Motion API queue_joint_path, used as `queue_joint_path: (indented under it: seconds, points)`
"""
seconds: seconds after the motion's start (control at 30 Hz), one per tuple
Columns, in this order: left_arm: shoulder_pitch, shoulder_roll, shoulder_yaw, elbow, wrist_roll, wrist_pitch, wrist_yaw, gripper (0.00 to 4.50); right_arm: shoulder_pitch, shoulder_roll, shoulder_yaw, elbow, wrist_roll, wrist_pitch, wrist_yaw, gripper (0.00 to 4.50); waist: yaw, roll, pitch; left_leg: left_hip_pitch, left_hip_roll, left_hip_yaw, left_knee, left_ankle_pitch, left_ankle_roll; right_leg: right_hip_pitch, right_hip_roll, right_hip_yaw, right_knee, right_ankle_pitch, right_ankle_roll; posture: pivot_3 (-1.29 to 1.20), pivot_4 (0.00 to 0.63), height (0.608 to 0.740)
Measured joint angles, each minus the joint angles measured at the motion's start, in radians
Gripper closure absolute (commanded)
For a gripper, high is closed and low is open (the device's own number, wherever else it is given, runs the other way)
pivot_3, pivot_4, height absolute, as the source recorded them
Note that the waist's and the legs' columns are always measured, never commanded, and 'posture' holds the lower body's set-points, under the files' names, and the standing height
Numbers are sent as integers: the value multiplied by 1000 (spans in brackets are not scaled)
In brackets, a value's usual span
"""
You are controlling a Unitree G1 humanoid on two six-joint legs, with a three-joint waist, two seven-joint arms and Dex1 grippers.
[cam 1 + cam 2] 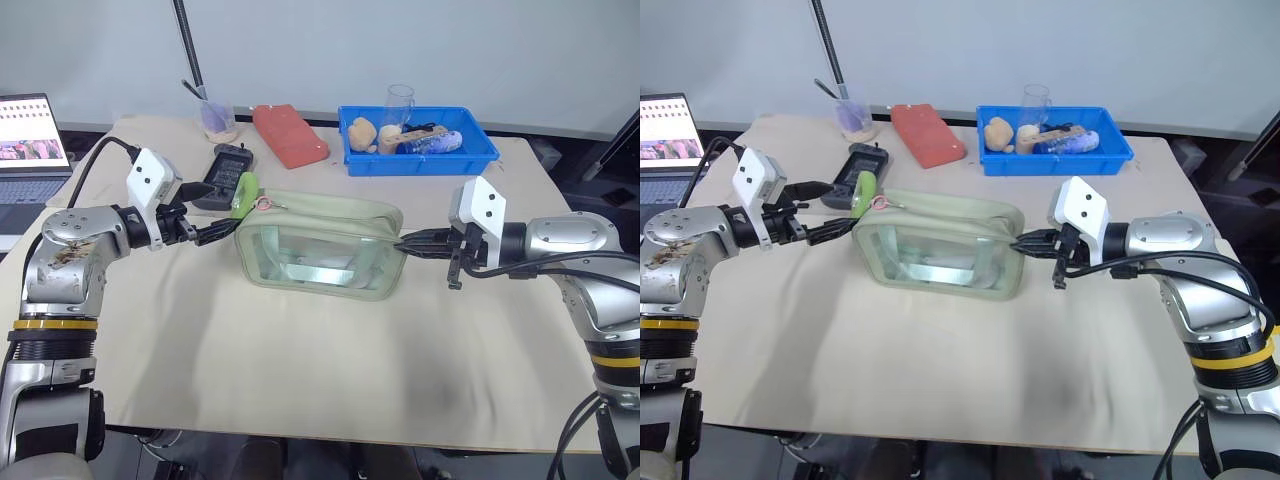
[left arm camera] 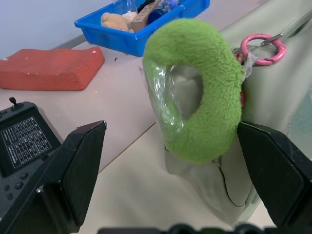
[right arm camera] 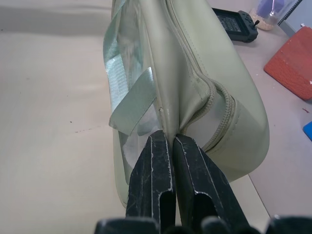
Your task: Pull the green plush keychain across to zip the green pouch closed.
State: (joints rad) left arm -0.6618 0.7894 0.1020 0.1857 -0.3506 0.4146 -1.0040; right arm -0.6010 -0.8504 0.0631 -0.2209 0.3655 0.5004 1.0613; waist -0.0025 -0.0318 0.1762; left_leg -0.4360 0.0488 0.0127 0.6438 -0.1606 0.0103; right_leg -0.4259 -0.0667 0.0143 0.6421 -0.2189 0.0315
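The green pouch (image 1: 318,245) stands on the beige table cover, its clear side facing me. At its left end the green plush keychain (image 1: 244,193) stands up on a small pink ring (image 2: 263,47). My left gripper (image 1: 222,231) is open right at that end; in the left wrist view the plush ring (image 2: 204,97) sits between the two black fingers (image 2: 73,175), touching neither. My right gripper (image 1: 408,243) is shut on the pouch's right end, its fingers (image 3: 163,180) pinching the fabric edge (image 3: 170,122) beside the zip.
Behind the pouch lie a black handheld controller (image 1: 226,176) and a red block (image 1: 290,135). A blue bin (image 1: 415,140) with small items stands at the back right, a clear cup (image 1: 216,117) at the back left. A laptop (image 1: 30,145) sits off the table's left side.
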Motion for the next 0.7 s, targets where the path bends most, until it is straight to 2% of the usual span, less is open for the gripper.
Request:
queue_joint_path:
  seconds: [0.07, 0.17, 0.43, 0.7]
  points:
    - [-1, 0, -2, 3, 1, -2, -9, 0, 0, 0, 0, 0, 0, 0, 0, 4454, 0, 0, 0, 0, 0, 0, 0, 0, 0, 0, 0, 0, 0, 0, 0, 0, 150, 740]
    - [0, 0, -7, 2, 2, -7, -28, 778, 0, 0, 0, 0, -1, 0, 0, 4500, 0, 0, 0, 0, 0, 0, 0, 0, 0, 0, 0, 0, 0, 0, 0, 0, 150, 740]
    - [2, -9, -15, -1, -3, -9, -51, 4467, 0, 0, 0, 0, -1, 0, -1, 4500, 0, 0, 0, 0, 0, 0, 0, 0, 0, 0, 0, 0, 0, 0, 0, 0, 150, 740]
    - [3, -8, -2, -1, -5, -37, -48, 4467, 0, 0, 0, 2, -8, -8, -1, 4500, 0, 0, 0, 0, 0, 0, 0, 0, 0, 0, 0, 0, 0, 0, 0, 0, 150, 740]
